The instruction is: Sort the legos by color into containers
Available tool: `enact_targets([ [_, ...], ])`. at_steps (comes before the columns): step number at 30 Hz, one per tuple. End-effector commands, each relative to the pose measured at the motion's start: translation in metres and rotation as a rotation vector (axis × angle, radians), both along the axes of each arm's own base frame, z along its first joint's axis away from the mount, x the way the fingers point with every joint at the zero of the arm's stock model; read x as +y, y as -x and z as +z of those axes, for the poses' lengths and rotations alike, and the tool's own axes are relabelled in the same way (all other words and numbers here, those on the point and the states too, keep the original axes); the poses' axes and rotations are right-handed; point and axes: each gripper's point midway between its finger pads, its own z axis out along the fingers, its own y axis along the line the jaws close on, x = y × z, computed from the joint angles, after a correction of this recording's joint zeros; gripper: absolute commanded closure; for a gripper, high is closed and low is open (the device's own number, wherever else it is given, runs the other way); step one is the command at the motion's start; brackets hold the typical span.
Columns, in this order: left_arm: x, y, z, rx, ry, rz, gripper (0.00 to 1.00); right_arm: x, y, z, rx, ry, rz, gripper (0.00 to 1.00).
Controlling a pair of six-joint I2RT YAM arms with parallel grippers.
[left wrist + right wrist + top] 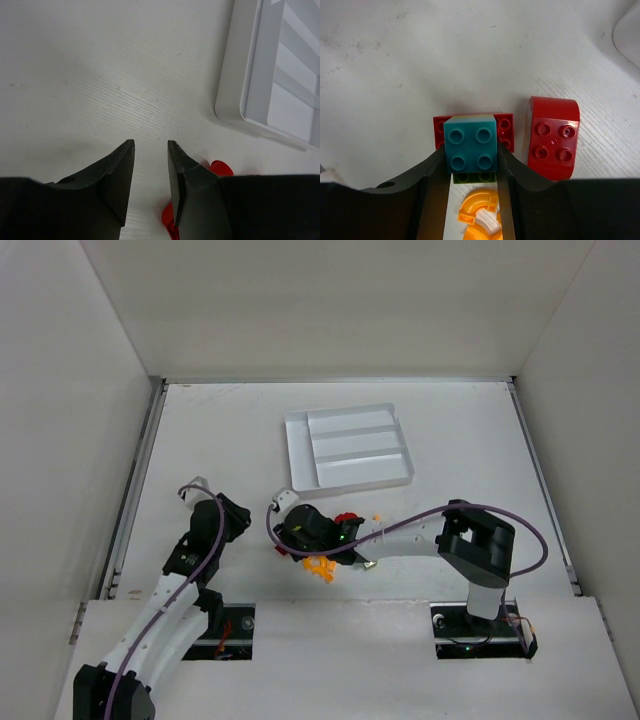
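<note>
Black right claw (471, 155) around teal lego (470, 142)

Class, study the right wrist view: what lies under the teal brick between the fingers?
A red brick shows past both sides of the teal brick, a green brick past its near edge. Their middles are covered, so whether they connect is hidden.

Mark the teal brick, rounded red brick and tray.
teal brick (471, 142), right wrist view, studded top
rounded red brick (552, 142), right wrist view, studded top
tray (303, 452), top external view, narrow side slot floor
</note>
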Motion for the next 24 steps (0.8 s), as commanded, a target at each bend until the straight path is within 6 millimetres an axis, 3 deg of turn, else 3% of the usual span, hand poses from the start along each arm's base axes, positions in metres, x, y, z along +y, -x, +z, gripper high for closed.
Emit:
enact_targets([
  [1,-0.003,0.005,-0.001,0.012,0.017,-0.014,0.70,0.017,-0.012,0.025,-0.044,-0.085,-0.020,0.73],
  [5,-0.014,0.001,0.019,-0.025,0.052,-0.061,0.67,0.010,-0.023,0.065,-0.076,-0.179,-0.059,0.76],
  [10,-0.040,-0.005,0.065,-0.102,0.153,-0.158,0.62,-0.021,-0.056,0.113,-0.091,-0.315,-0.162,0.76],
  [16,-0.078,-0.004,0.122,-0.228,0.275,-0.273,0.53,-0.051,-0.092,0.130,-0.071,-0.397,-0.251,0.76],
  [20,-0.109,-0.008,0.133,-0.259,0.290,-0.354,0.50,-0.058,-0.100,0.146,-0.050,-0.483,-0.244,0.76],
  [24,-0.133,-0.016,0.135,-0.285,0.258,-0.395,0.50,-0.066,-0.101,0.149,-0.001,-0.550,-0.231,0.76],
])
